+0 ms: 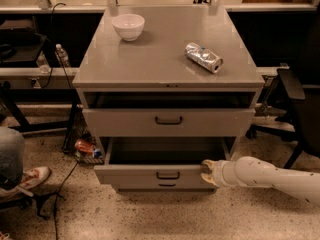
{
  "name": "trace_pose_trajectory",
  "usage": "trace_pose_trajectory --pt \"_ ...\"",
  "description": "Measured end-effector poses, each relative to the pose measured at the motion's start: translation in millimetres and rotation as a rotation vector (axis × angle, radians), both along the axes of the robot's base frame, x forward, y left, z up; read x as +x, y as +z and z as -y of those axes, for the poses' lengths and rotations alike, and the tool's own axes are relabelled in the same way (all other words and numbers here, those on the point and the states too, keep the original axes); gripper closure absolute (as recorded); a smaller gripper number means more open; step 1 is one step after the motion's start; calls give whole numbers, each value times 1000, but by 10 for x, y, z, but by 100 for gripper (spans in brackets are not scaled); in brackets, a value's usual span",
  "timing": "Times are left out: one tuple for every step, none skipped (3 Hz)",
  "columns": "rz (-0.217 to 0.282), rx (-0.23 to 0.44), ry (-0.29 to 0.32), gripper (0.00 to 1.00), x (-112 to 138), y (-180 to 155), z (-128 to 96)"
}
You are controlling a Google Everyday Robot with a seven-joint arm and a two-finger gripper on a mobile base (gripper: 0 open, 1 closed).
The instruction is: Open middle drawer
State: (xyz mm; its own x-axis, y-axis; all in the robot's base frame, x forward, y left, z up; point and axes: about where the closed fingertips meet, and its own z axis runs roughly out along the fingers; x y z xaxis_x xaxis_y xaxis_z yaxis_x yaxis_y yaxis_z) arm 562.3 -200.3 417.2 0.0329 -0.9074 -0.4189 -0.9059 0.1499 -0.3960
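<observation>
The middle drawer [150, 176] of the grey cabinet stands pulled well out, its dark inside showing above its front panel with the small dark handle [168, 175]. My gripper [207, 168], at the end of the cream arm [270, 176] that comes in from the right, is at the right end of that drawer's front, against its top edge. The taller top drawer [168, 122] is out a little. Only a thin strip of the bottom drawer [167, 185] shows beneath.
A white bowl [128, 26] and a crushed silver can [203, 57] lie on the cabinet top [165, 59]. A person's leg and shoe [27, 176] are at the left, cables and a red can [85, 146] lie on the floor, and a dark chair [300, 109] stands at the right.
</observation>
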Motion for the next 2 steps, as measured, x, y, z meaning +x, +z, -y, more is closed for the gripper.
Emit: trace_pose_trajectory --pt "0 0 0 53 0 18 -2" --pt "-1 1 1 22 -2 14 -8"
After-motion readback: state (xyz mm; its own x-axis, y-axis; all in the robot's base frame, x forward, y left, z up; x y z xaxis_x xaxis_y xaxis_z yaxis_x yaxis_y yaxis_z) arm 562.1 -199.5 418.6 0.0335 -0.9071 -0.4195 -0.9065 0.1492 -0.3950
